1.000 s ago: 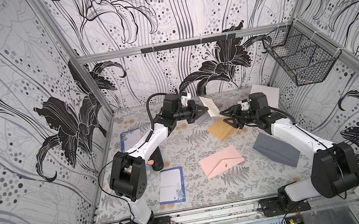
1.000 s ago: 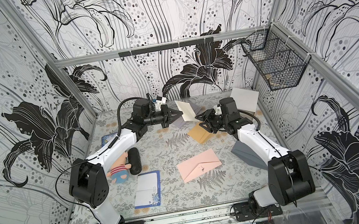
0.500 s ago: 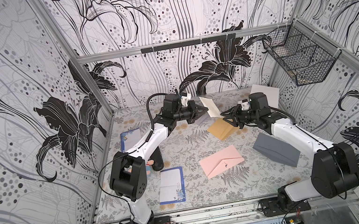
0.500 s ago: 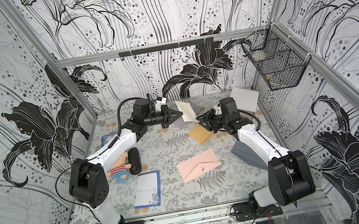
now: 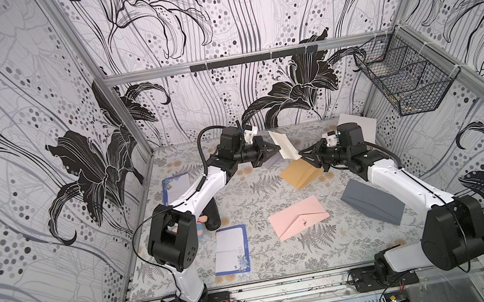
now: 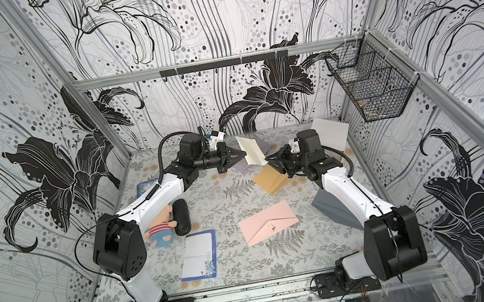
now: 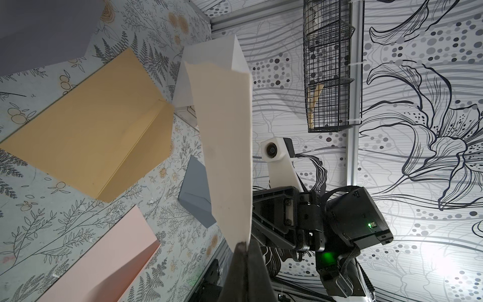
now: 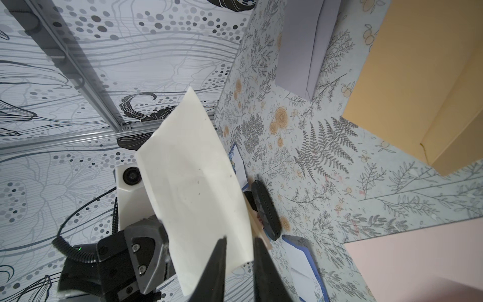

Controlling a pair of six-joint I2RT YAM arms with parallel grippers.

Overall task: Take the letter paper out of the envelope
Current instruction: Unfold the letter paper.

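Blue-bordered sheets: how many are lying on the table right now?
2. The front sheet lies beside the plush toy; the back sheet lies nearer the left wall, partly hidden by the left arm. More may be hidden.

- A stuffed doll in a striped shirt (image 5: 201,228) is mostly hidden behind the left arm's black joint (image 5: 172,240) in a top view.
- A dark grey paper envelope (image 6: 327,209) is partly covered by the right arm's white link (image 6: 351,193).
- A pale lilac envelope (image 5: 271,163) is half hidden under the cream folded letter paper (image 5: 283,148).
- The contents of the black wire basket (image 5: 417,95) are too small to be told.
- The right gripper (image 8: 239,238) is blurred and cut off in its wrist view.
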